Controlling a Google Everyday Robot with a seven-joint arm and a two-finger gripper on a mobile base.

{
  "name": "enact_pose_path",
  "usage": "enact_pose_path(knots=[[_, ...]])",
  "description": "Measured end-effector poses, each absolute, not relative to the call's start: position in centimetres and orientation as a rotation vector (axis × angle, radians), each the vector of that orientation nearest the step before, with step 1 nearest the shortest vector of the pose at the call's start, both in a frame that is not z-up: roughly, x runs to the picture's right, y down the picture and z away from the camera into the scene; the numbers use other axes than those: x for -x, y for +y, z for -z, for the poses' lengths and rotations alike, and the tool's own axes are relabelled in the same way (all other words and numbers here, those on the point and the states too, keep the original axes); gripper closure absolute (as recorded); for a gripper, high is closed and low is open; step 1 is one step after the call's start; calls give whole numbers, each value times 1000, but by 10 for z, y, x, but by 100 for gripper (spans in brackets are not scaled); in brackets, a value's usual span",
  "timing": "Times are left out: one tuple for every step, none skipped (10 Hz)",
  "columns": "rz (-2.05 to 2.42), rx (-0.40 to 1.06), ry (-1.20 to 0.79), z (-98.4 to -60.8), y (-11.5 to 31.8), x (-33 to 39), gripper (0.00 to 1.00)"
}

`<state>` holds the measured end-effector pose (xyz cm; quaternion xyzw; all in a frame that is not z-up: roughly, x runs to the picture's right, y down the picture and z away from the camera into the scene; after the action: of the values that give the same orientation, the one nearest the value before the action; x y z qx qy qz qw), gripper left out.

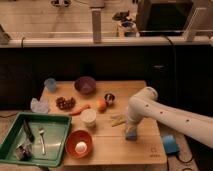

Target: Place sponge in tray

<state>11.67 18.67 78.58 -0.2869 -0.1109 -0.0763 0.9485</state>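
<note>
Light-blue and soft-looking, the sponge [131, 135] lies on the right part of the wooden surface [117, 150], near the front edge and well apart from the green tray [54, 131] at the far left. Your end effector [131, 128] sits directly over the sponge, at the tip of the white arm [150, 107] that reaches in from the right. It looks to be touching or almost touching the block. Whether it is released or already clenched on the sponge, you cannot tell from this view. Expect the sponge to weigh very little and to give under pressure. It should be neither fragile nor slippery, so a moderate squeeze ought to hold it. Take it across its narrower width, around the middle of its height, not by a corner, since a pinched edge would probably fold and let the block twist free. Plan the carry with care: the white cup [88, 117] and the orange bowl [74, 139], with a pale round thing inside, stand between sponge and tray, so a lift well above both seems wise. Cutlery [42, 140] lies in the tray's left and middle, which makes its bare right portion the likeliest spot to let go.
</note>
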Motion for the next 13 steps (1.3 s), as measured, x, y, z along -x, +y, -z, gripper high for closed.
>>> enact_pose_path(knots=[[151,582,-225,-786,186,-116,48],[147,582,-224,-785,186,-117,50],[141,585,-223,-785,187,-118,48],[132,593,-224,-788,189,-121,42],[130,596,-226,-789,189,-122,43],[128,597,-224,-789,188,-123,43],[127,597,-225,-789,189,-124,44],[126,599,-224,-791,190,-123,44],[125,599,-224,-793,191,-121,49],[123,601,-224,-795,192,-121,51],[121,603,-224,-796,193,-121,50],[120,603,-223,-797,193,-122,50],[118,604,-223,-798,193,-122,55]])
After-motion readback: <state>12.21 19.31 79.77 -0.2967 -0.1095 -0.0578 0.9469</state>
